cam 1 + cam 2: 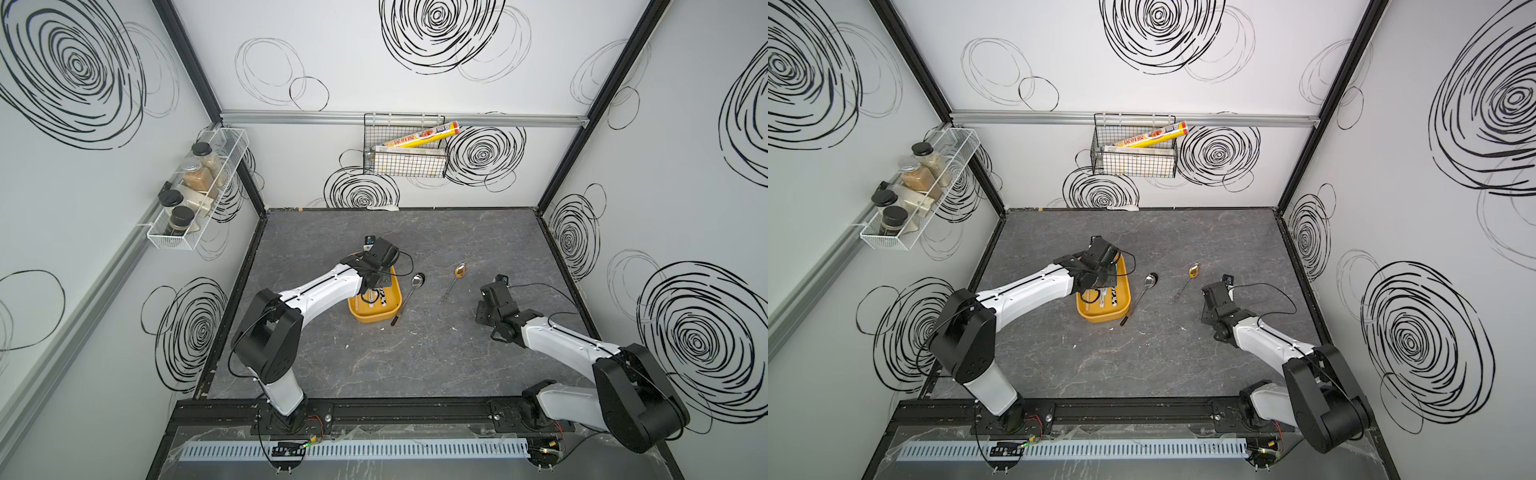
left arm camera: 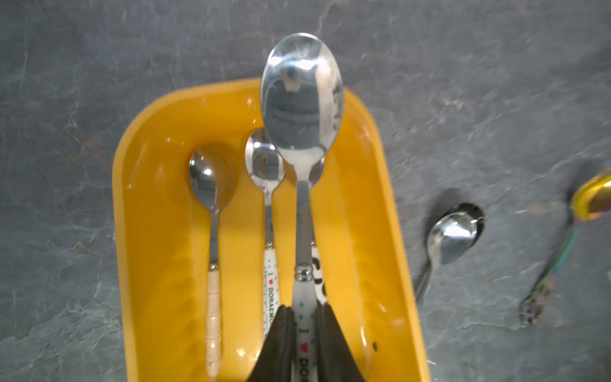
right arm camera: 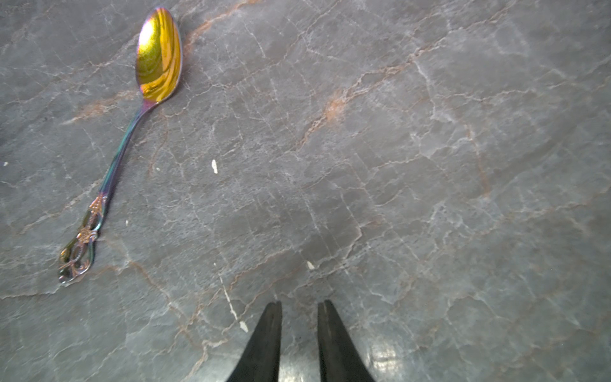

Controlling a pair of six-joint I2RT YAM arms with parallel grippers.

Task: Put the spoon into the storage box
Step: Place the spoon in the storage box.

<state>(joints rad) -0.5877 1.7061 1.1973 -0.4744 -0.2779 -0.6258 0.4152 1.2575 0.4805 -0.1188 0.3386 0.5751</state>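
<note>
Left gripper (image 2: 304, 307) pinches the spoon (image 2: 301, 99) over the box (image 2: 148, 231). I should lower it flat, bowl toward twelve o'clock. Right gripper (image 3: 299, 302) is slightly parted, empty.

The storage box (image 2: 132, 231) is mustard-yellow, the table (image 3: 396, 165) grey-veined, the spoon (image 2: 304, 205) silver.
</note>
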